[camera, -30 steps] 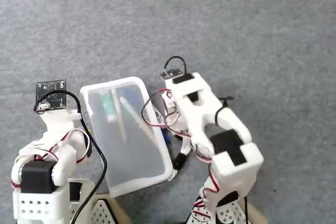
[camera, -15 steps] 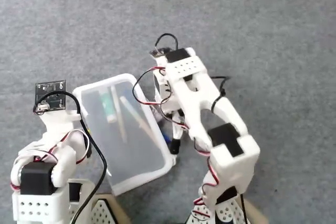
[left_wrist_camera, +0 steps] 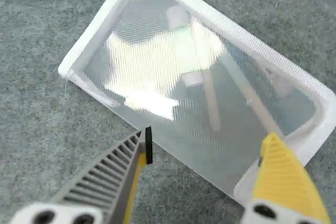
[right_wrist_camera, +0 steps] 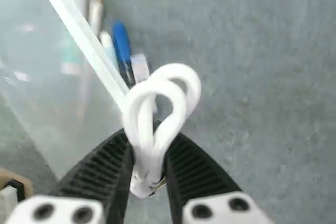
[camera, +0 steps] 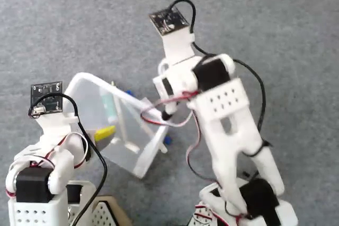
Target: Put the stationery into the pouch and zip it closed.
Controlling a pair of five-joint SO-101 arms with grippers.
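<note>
Black-fingered right gripper [right_wrist_camera: 149,157] is clamped on a white cord loop [right_wrist_camera: 160,95], probably the zipper pull, at the rim of the clear pouch [camera: 122,130]. The pouch sits on the grey felt table [camera: 275,35] between the two arms, tilted, one long edge lifted off the surface. Stationery is under and beside it: pale pens [left_wrist_camera: 210,98], a blue pen [right_wrist_camera: 122,48], a green-and-white tube [camera: 108,108]. Yellow-and-grey left gripper [left_wrist_camera: 207,148] has its jaws apart, holding nothing, just above the pouch's near edge; can't tell whether it touches.
</note>
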